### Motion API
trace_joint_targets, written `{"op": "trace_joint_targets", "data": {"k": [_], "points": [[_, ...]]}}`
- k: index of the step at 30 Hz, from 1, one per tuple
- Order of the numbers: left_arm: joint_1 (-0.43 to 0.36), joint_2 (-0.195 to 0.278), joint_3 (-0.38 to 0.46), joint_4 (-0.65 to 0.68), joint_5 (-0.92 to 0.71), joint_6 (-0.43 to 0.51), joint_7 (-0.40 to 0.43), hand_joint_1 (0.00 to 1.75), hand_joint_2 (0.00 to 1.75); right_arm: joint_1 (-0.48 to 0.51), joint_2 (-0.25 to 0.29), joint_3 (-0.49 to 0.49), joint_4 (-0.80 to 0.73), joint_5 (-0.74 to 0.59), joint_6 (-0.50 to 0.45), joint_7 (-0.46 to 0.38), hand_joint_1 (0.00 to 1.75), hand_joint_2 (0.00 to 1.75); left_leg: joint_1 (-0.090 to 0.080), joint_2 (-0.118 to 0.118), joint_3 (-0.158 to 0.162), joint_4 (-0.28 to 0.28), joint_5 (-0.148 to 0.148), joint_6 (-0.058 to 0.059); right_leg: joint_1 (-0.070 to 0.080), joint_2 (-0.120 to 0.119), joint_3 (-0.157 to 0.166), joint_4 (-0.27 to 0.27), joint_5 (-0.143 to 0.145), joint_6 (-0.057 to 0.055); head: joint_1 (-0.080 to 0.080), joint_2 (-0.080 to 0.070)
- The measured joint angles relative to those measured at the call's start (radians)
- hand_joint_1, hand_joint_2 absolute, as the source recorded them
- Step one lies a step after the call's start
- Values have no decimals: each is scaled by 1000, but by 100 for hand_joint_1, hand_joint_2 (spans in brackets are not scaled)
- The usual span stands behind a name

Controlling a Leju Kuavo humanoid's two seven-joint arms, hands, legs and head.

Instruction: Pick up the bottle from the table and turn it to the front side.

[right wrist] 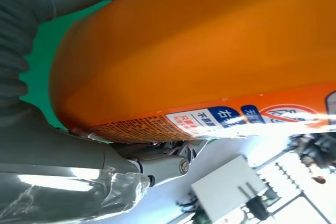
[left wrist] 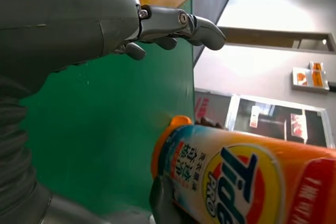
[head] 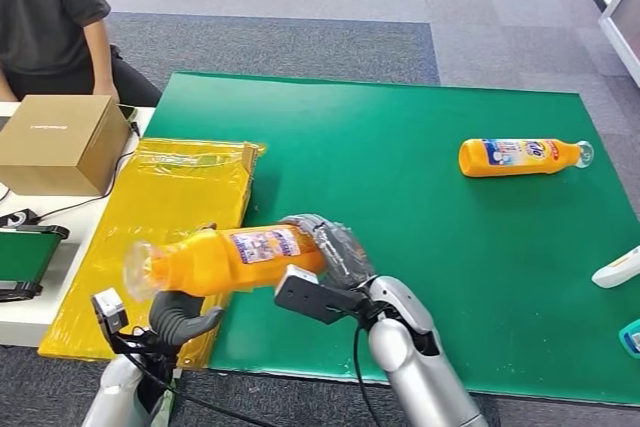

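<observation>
Two orange bottles seen: one bottle [head: 226, 259] gripped at base by right hand [head: 332, 252], lifted over table's [head: 423, 277] near-left edge; left hand [head: 181, 315] beneath, fingers apart, empty. Second bottle [head: 521, 156] lying near far-right corner.

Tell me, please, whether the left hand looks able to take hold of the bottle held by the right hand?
Probably yes: the left hand hovers open just beneath the held bottle, nothing between them, while the right hand grips its base.
</observation>
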Motion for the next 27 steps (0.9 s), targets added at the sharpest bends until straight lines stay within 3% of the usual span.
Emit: {"op": "trace_joint_targets", "data": {"k": [5, 11, 23, 25, 27], "points": [[-8, 20, -47, 6, 6, -37, 0, 0, 175, -30, 50, 97, 123, -52, -45, -33, 175, 175, 0, 0, 0, 0, 0, 0, 0, -1, 0, 0, 0, 0, 0, 0], [-3, 33, -71, -21, 6, -35, -1, 0, 175, -55, 57, 168, 271, -83, -91, -53, 175, 175, 0, -1, 0, 0, 0, 0, 0, -1, 0, 0, 0, 0, 0, 0], [47, 59, -110, -224, -13, 4, -3, 1, 175, -97, 72, 187, 445, -137, -116, -23, 175, 175, 0, -1, 0, 0, 0, -1, 0, -1, 0, 0, -1, -1, 0, 0], [51, 65, -120, -252, -18, 17, -3, 30, 175, -102, 73, 183, 467, -137, -119, -15, 175, 175, 0, -1, 0, 0, 0, -1, 0, -1, 0, 0, -1, -1, 0, 0], [53, 70, -131, -273, -24, 32, -3, 116, 175, -109, 76, 178, 487, -136, -121, -12, 175, 175, 0, -1, 0, 0, 0, -1, 0, -1, 0, 0, -1, -1, 0, 0]]}}
